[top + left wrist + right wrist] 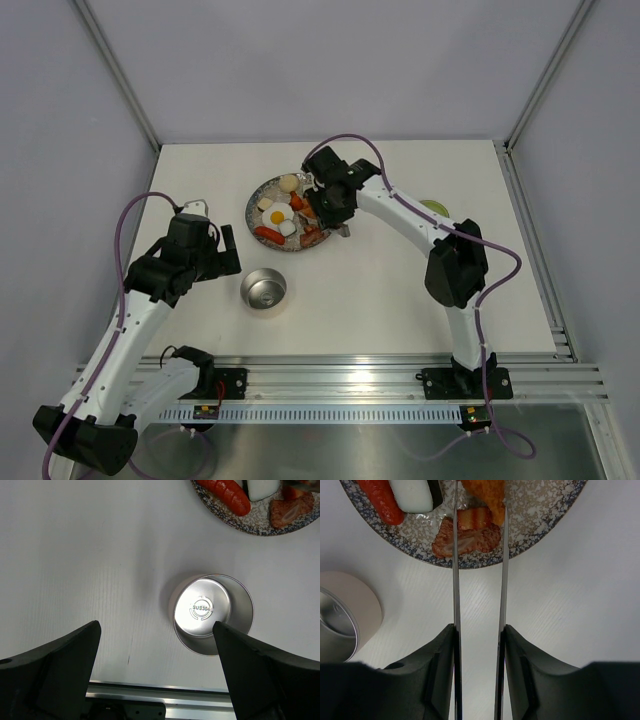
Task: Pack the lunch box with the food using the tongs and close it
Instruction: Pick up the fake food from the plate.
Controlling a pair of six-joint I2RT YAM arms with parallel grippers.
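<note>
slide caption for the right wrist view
Right gripper holds the tongs, arms reaching over a red-brown meat piece on the speckled plate; steel lunch box at left.

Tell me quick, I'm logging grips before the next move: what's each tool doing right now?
Left tool: open, holding nothing.
Right tool: closed on the tongs.

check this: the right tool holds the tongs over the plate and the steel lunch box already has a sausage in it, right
No: the lunch box is empty, its bare steel bottom clear in the left wrist view. The right tool does hold the tongs over the plate.
</note>
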